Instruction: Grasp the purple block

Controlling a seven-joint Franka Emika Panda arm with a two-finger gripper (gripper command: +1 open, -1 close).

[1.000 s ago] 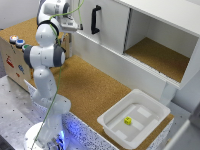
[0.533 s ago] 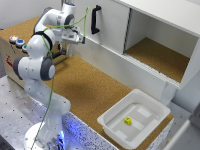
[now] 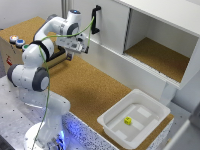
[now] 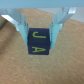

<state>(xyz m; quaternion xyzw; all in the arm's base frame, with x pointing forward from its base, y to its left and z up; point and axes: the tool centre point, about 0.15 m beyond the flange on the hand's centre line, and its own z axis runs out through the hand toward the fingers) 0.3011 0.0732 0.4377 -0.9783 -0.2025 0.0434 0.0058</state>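
The purple block (image 4: 40, 42), dark with yellow letters on its faces, is held above the cork surface in the wrist view. It sits between the two pale blue fingers (image 4: 21, 25) of my gripper (image 4: 40, 34). The fingers flank its two sides closely, and they grip it firmly. In the exterior view my gripper (image 3: 76, 48) hangs high over the cork table near the back, at the exterior view's left. The block shows just below the fingers there.
A white bin (image 3: 134, 119) holding a small yellow cube (image 3: 128, 120) stands at the front right of the exterior view. A white cabinet (image 3: 150, 30) with an open shelf and a black handle (image 3: 95, 20) runs behind the gripper. A box with coloured buttons (image 3: 17, 42) is at the left.
The arm has moved the gripper across at about the same height over the cork table.
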